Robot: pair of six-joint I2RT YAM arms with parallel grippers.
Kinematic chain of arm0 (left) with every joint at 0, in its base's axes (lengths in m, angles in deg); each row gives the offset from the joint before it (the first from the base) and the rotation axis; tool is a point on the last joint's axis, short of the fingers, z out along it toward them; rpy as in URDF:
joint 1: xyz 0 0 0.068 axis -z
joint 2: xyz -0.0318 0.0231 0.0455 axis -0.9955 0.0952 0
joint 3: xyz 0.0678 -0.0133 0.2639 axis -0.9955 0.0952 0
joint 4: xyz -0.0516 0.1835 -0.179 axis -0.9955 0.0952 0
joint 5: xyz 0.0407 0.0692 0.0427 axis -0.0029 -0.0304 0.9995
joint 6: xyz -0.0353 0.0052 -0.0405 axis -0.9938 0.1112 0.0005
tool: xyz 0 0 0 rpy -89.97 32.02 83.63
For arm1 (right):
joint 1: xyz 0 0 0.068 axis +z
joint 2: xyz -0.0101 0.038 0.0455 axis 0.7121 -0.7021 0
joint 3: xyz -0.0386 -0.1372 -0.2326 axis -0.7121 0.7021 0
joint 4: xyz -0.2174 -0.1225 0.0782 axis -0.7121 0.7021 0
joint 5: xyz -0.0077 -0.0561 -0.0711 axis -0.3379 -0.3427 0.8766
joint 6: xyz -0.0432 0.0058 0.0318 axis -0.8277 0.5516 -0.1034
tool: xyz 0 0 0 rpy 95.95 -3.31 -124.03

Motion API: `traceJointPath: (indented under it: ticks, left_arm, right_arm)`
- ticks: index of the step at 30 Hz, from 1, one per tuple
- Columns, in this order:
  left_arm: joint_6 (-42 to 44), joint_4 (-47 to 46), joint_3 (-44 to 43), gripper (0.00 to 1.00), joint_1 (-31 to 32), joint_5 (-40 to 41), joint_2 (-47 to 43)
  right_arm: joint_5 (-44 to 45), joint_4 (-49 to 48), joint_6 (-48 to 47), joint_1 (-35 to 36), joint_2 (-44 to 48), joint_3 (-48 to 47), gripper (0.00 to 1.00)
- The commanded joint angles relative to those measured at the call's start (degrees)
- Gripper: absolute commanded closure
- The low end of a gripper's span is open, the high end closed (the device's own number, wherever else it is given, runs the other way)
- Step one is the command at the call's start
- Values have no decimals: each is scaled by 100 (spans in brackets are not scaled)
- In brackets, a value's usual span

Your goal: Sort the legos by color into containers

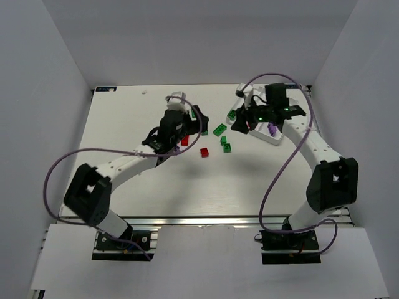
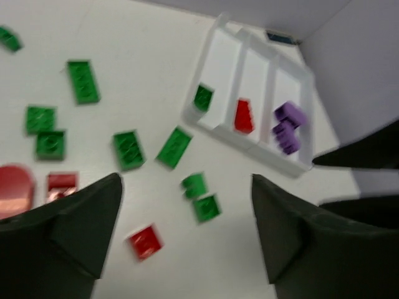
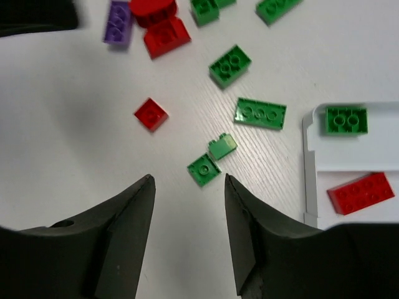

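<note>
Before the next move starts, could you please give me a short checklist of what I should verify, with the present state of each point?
1. Left tool open and empty: ok.
2. Right tool open and empty: ok.
3. Colours kept apart in the tray: ok. The green brick, the red brick and the purple bricks each lie in their own compartment.
4. All bricks sorted: not ok. Some loose red bricks, a loose purple brick and several green ones lie on the table.
5. The two small green bricks ahead of the right tool are separate enough for a single pick: cannot tell.
</note>
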State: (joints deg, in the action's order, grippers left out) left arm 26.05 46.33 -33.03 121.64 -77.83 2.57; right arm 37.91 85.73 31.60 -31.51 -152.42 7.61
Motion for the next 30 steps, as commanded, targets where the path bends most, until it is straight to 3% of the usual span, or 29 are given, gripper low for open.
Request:
traceJointPath:
  ticks: [1, 4, 9, 13, 19, 30]
  left_arm:
    - [-155, 943, 827, 2, -36, 474, -1031]
    - [-506, 1767, 1398, 2, -115, 922, -1946]
    - [-1244, 2280, 2357, 2, -133, 1529, -3438]
    - [-1728, 2543, 2964, 2, -133, 1837, -4344]
    - [-1939, 3019, 3114, 2, -133, 2154, -4822]
    - [-2027, 3001, 3176, 2, -133, 2101, -4769]
  right_arm:
    - [1924, 17, 497, 332, -367, -251, 46]
    - [2830, 8, 989, 798, -823, -497, 40]
    - [3370, 412, 2070, 1019, -1640, -1050, 34]
    - [3608, 491, 2318, 1151, -1914, -982, 31]
    - [3450, 500, 2520, 1177, -2265, -1025, 31]
    - [3221, 184, 2845, 1256, -2723, -1148, 35]
